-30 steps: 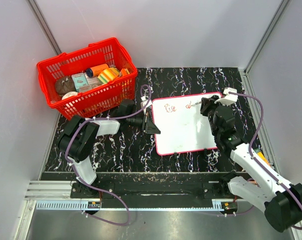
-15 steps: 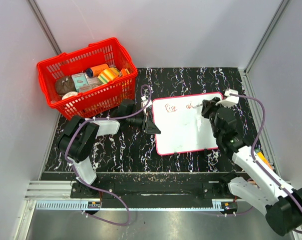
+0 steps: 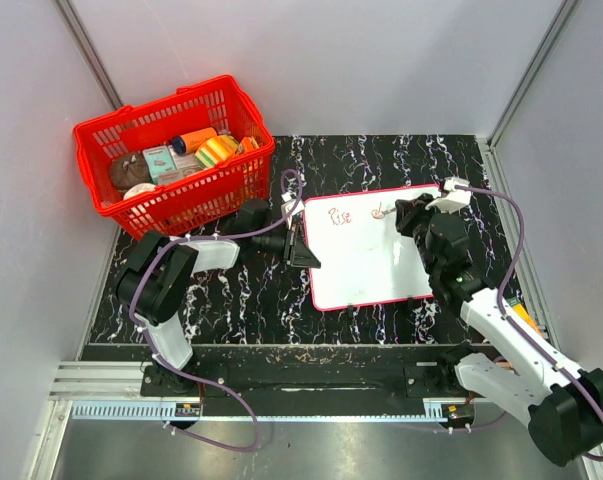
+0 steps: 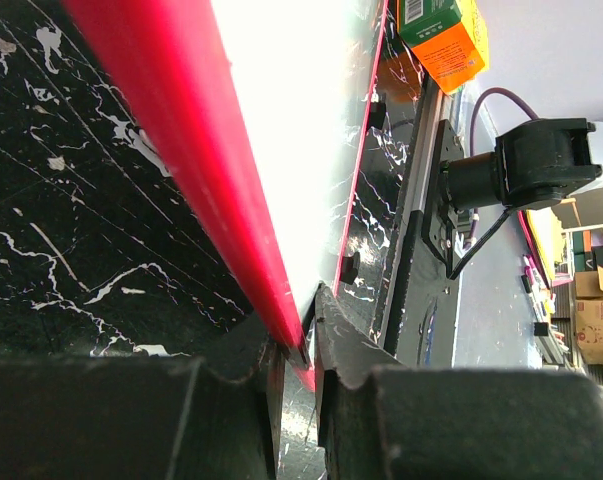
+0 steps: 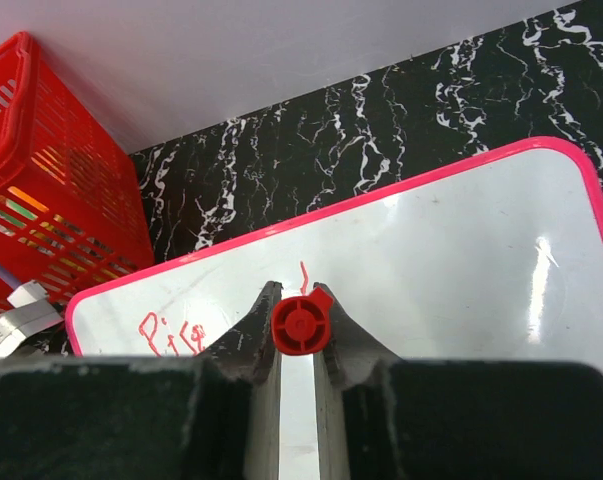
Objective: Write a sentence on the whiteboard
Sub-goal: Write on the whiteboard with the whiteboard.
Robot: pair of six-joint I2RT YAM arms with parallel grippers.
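Observation:
The whiteboard (image 3: 371, 250) is propped at a slant on the black marbled table, white with a red-pink edge. Red marker writing (image 3: 339, 215) stands near its top left, with a further stroke (image 3: 380, 211) beside the right gripper. In the right wrist view the writing (image 5: 171, 333) and a short stroke (image 5: 304, 273) show. My right gripper (image 5: 301, 322) is shut on a red marker (image 5: 302, 325), held end-on over the board's top (image 5: 451, 260). My left gripper (image 4: 299, 352) is shut on the whiteboard's left edge (image 4: 191, 170), at the board's left side in the top view (image 3: 299, 245).
A red basket (image 3: 171, 155) with several small items stands at the back left. An orange and green box (image 4: 443, 30) lies by the table's right side. Grey walls enclose the table on three sides.
My right gripper with the marker has shifted a little left over the board's top, after a small move right. The left arm has not moved.

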